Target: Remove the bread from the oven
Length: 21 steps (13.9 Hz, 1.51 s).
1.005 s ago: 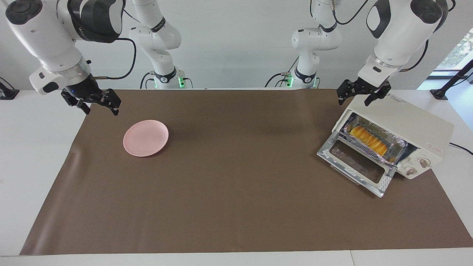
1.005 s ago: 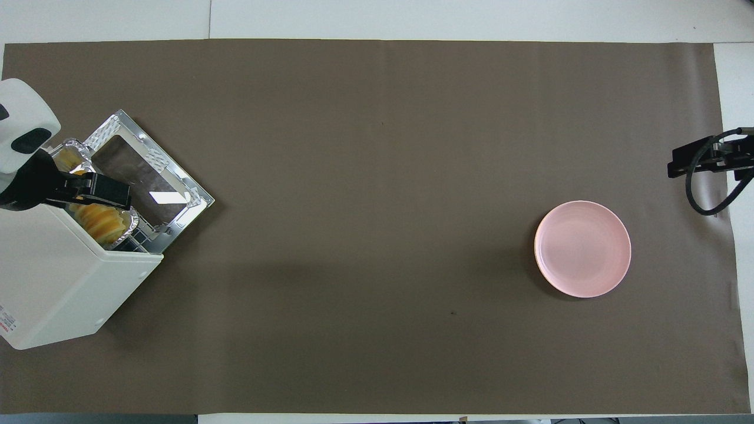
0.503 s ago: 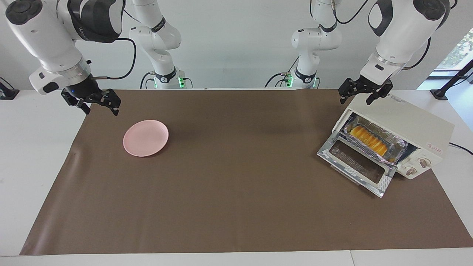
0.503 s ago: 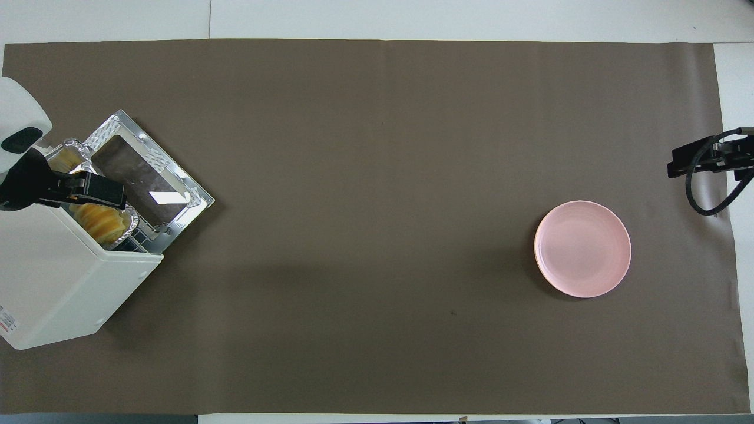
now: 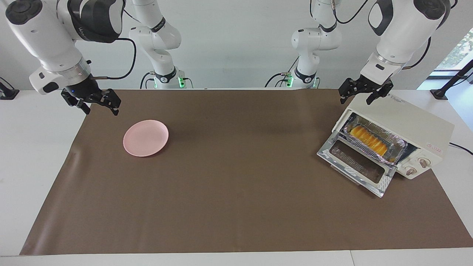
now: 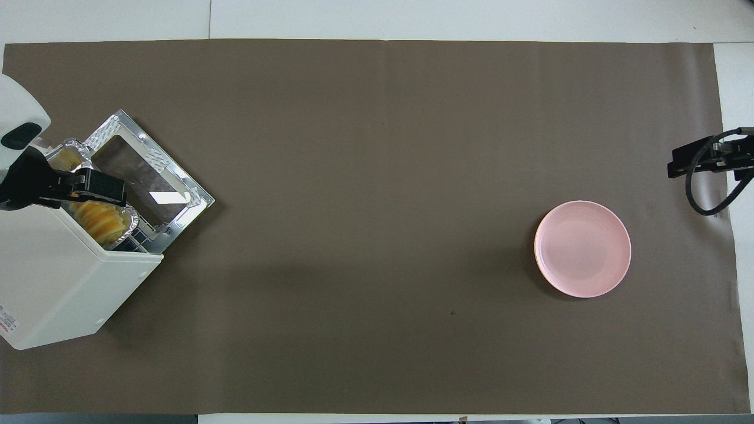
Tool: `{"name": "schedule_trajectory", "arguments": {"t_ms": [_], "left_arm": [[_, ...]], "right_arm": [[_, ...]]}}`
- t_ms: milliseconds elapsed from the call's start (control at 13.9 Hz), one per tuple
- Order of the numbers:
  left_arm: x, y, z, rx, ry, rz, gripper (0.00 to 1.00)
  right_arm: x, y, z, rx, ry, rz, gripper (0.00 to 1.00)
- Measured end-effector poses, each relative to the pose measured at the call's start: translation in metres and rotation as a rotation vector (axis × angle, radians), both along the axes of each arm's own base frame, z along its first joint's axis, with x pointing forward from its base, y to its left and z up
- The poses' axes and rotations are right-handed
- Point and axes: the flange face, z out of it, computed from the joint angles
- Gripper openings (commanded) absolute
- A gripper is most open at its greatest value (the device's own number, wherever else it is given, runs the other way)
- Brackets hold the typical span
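Left claw (image 5: 357, 99) open over oven (image 5: 406, 127); bread (image 5: 368, 142) lengthwise along its mouth

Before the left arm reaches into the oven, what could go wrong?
1. The bread lies in a crinkled foil tray; the tray may come along.
2. The open door lies in front of the oven; the left gripper, open over its top, could bump it.

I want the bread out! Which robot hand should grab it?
Probably the left hand: it hangs open over the oven, where the bread sits. The right hand waits near the pink plate.
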Motion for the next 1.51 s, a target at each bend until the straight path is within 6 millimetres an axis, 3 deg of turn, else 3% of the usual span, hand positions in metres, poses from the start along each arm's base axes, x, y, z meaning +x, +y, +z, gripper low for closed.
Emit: {"name": "schedule_trajectory", "arguments": {"t_ms": [215, 574, 790, 1149, 1508], "left_arm": [[0.027, -0.006, -0.005, -0.001, 0.023, 0.043, 1.00], [0.104, -0.052, -0.047, 0.024, 0.041, 0.143, 1.00], [0.135, -0.039, -0.071, 0.091, 0.032, 0.209, 1.00], [0.145, -0.011, -0.102, 0.162, 0.025, 0.469, 1.00], [0.143, 0.011, -0.146, 0.272, 0.026, 0.528, 1.00]], "right_arm": [[0.000, 0.000, 0.000, 0.000, 0.000, 0.000, 1.00], [0.000, 0.000, 0.000, 0.000, 0.000, 0.000, 1.00], [0.000, 0.000, 0.000, 0.000, 0.000, 0.000, 1.00], [0.000, 0.000, 0.000, 0.000, 0.000, 0.000, 1.00], [0.000, 0.000, 0.000, 0.000, 0.000, 0.000, 1.00]]}}
